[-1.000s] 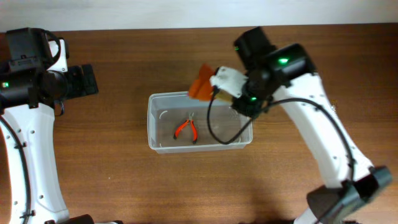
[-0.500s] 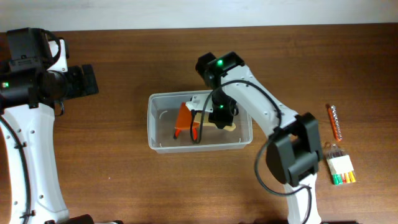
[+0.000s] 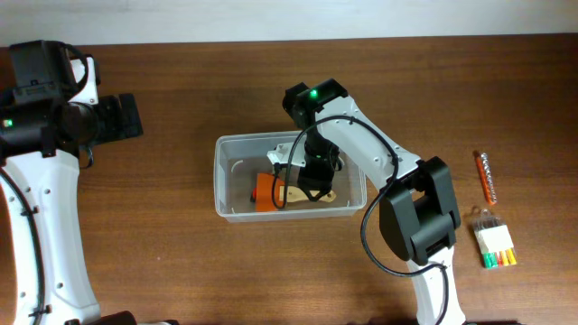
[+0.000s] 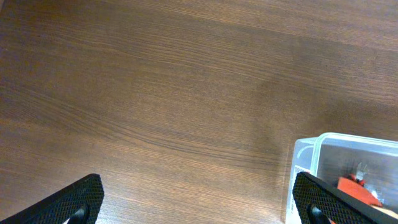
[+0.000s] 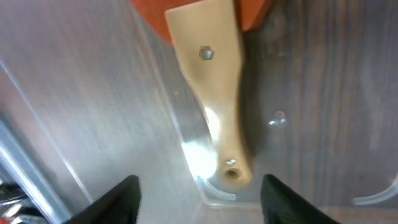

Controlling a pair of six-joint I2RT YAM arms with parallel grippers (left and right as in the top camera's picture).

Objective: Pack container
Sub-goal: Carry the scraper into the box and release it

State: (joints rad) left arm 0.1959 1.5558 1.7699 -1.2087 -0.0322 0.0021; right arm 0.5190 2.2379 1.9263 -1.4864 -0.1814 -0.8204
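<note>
My right gripper [image 5: 200,193], jaws wide and empty, hangs over the wooden-handled scraper [image 5: 214,93] lying inside the container [image 3: 224,181] at mid-frame — placing looks done, so next I'd lift clear and fetch the marker pack [image 3: 495,246] at lower right.

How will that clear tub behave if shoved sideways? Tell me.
The container probably slides easily: thin clear plastic on a smooth wooden table. It looks light, so a push at its rim may tip it. The scraper lying loose inside would likely shift.
</note>
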